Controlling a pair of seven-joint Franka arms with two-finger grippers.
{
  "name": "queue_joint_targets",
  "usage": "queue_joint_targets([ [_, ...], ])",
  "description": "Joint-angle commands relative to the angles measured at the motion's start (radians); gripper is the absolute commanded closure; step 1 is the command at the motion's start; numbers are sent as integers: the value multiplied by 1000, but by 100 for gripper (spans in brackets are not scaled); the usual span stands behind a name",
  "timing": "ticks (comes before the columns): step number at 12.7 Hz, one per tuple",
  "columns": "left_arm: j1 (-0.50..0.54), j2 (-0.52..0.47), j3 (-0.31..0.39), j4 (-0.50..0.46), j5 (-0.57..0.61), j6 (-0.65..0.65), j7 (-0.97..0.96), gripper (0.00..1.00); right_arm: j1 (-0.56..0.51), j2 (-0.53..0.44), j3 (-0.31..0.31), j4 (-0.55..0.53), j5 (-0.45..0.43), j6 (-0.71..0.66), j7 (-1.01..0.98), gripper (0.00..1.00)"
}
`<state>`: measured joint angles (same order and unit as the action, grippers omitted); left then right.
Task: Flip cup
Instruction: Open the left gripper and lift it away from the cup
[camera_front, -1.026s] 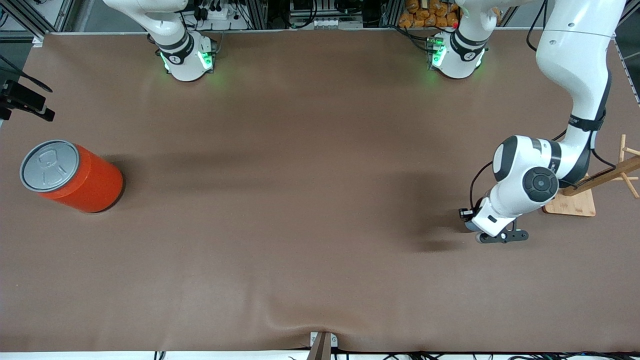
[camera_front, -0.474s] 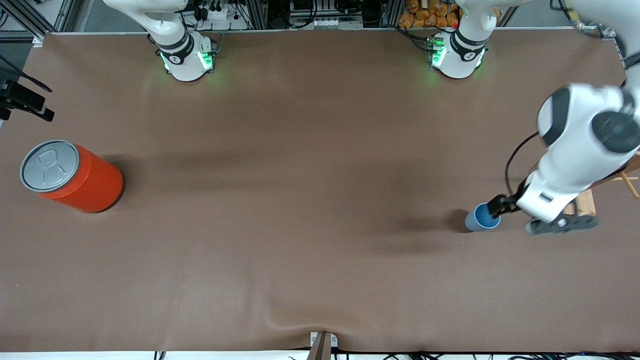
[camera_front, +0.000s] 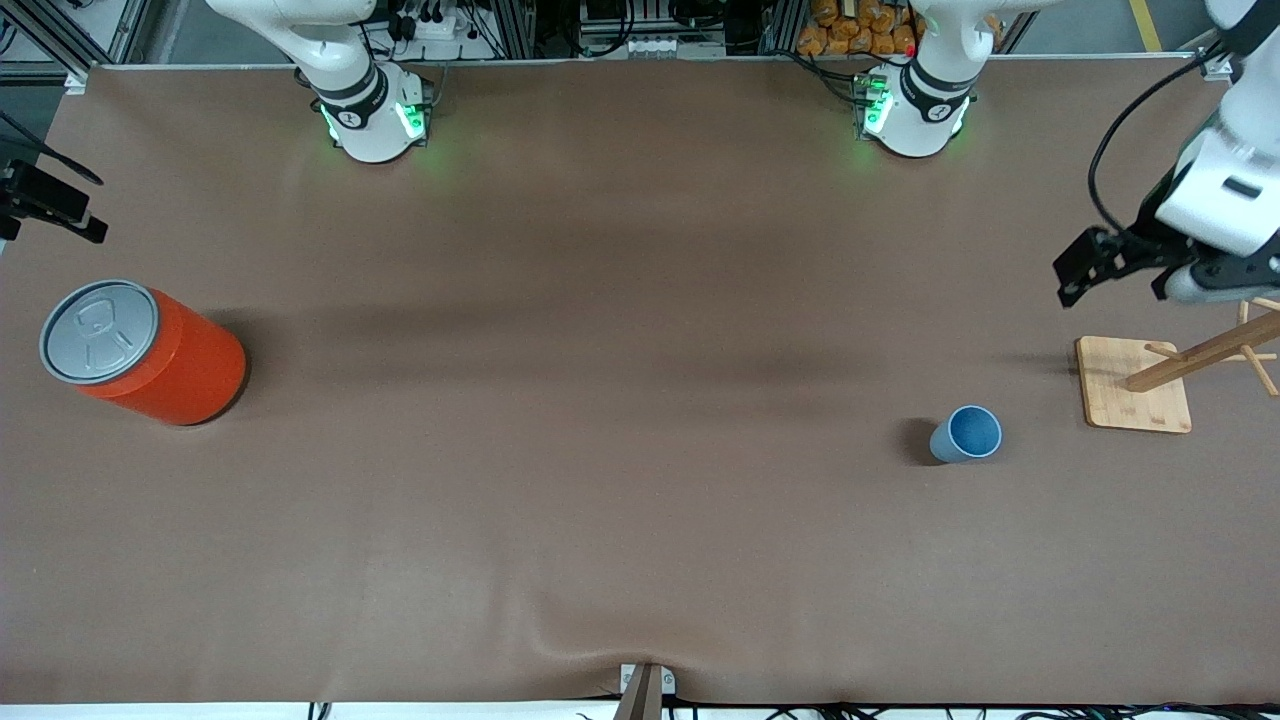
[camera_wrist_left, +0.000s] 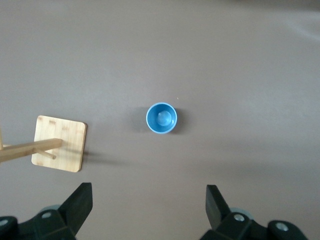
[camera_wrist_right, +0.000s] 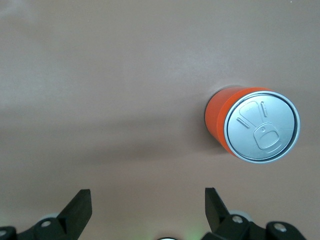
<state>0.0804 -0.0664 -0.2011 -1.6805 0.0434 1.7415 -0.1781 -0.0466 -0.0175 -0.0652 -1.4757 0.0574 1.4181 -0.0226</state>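
The light blue cup (camera_front: 966, 434) stands upright on the brown table, mouth up, with its darker blue inside showing. It also shows in the left wrist view (camera_wrist_left: 161, 118), standing free. My left gripper (camera_front: 1205, 283) is open and empty, high in the air over the table by the wooden stand, well apart from the cup; its open jaws show in the left wrist view (camera_wrist_left: 149, 210). My right gripper (camera_wrist_right: 147, 207) is open and empty, high over the right arm's end of the table, and shows at the left edge of the front view.
A large orange-red can with a grey lid (camera_front: 140, 353) stands at the right arm's end of the table and shows in the right wrist view (camera_wrist_right: 255, 129). A wooden peg stand on a square base (camera_front: 1135, 398) stands beside the cup toward the left arm's end (camera_wrist_left: 59, 143).
My left gripper, which was down over the cup's spot, has risen and drawn away toward the table's left-arm end, leaving the cup standing upright. The right arm has not moved.
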Motion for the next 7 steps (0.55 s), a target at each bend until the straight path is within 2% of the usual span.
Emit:
queue_joint_targets([
  [1,-3,-76,3,-35,-54,-107,25,0,-2,1,2,8,-14,-1,13,0],
  [3,-48,-105,32,-36,-54,-155,25,0,-2,-1,2,8,-19,-1,12,0],
  [5,-59,-104,46,-25,-53,-168,31,0,7,-1,4,8,-62,-5,13,0],
  [7,-70,-99,69,-10,-51,-169,55,0,1,-1,2,8,-63,-13,10,0],
])
